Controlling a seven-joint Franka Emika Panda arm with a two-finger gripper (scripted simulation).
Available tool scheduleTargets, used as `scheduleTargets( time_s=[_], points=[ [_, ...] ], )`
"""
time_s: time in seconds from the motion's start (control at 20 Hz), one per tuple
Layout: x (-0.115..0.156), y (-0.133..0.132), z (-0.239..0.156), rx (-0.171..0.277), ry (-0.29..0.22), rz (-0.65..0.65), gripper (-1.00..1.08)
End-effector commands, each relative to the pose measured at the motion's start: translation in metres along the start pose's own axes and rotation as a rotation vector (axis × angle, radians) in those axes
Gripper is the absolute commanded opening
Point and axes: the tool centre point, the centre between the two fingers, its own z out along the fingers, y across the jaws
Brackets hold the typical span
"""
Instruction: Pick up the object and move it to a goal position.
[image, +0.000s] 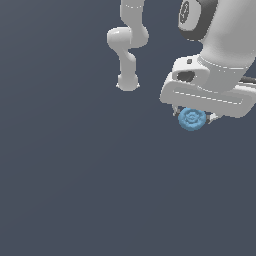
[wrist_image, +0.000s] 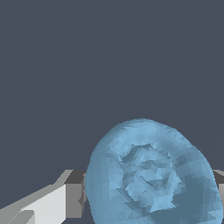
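Observation:
The object (image: 192, 119) is a small light-blue round piece with a swirled, ridged face. It hangs directly under the white hand, between the fingers of my gripper (image: 193, 117), which is shut on it. The wide white hand hides most of the fingers in the exterior view. In the wrist view the object (wrist_image: 151, 175) fills the near part of the picture, with one finger (wrist_image: 65, 199) pressed against its side and the other just showing at the frame's edge. The gripper sits at the upper part of the exterior view's right.
The arm's white links and base (image: 128, 82) stand further back, toward the exterior view's upper middle. The dark grey-blue floor (image: 75, 190) spreads flat everywhere else.

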Motion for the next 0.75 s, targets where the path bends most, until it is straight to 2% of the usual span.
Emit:
scheduleTargets(
  time_s=[0.0,0.35,0.7],
  points=[
    [0.0,-0.006,-0.014,-0.001,-0.002,0.0,-1.0],
    [0.002,-0.015,-0.037,-0.001,-0.002,0.0,-1.0],
    [0.003,-0.018,-0.042,-0.001,-0.002,0.0,-1.0]
  ],
)
